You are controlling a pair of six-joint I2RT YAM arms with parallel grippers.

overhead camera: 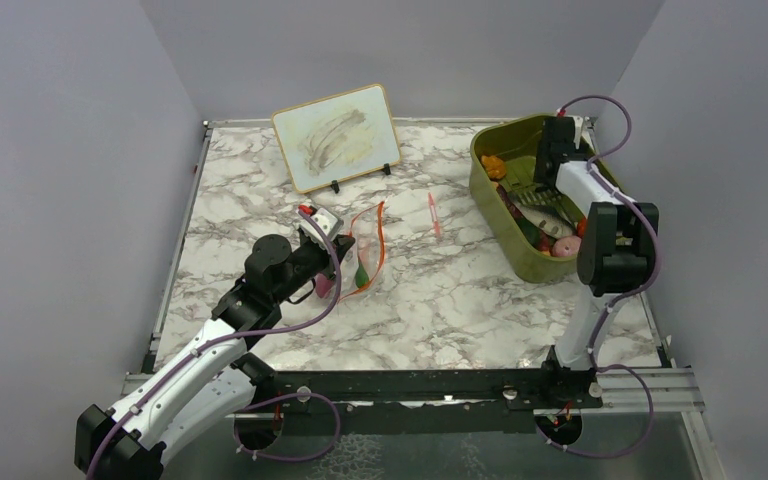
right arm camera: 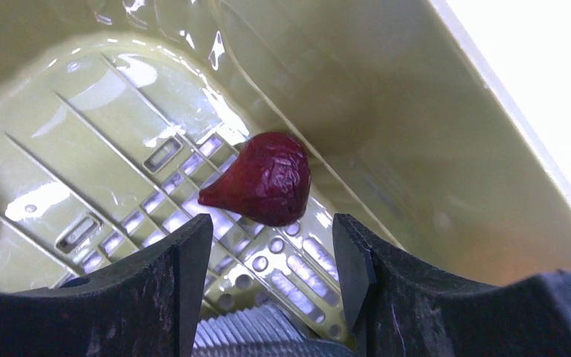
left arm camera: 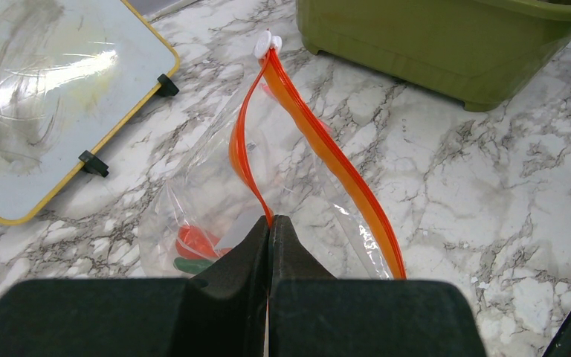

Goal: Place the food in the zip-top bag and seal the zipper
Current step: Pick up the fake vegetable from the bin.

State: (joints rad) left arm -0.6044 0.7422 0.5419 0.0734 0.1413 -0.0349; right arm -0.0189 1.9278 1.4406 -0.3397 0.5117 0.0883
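The clear zip-top bag (overhead camera: 368, 255) hangs from my left gripper over mid-table, its mouth open. My left gripper (left arm camera: 270, 221) is shut on the near side of its red-orange zipper strip (left arm camera: 320, 145); a white slider (left arm camera: 267, 43) sits at the far end. A red and a green food piece (left arm camera: 193, 249) lie inside the bag. My right gripper (right arm camera: 271, 238) is open inside the olive-green bin (overhead camera: 493, 190), just short of a dark purple-red food piece (right arm camera: 264, 180) on the slotted bin floor. An orange piece (overhead camera: 494, 166) and other food pieces (overhead camera: 558, 238) lie in the bin.
A small whiteboard (overhead camera: 336, 135) on feet stands at the back. A thin red-pink stick (overhead camera: 433, 215) lies between bag and bin. The bin wall (left arm camera: 446, 44) stands close beyond the bag. Grey walls enclose the table.
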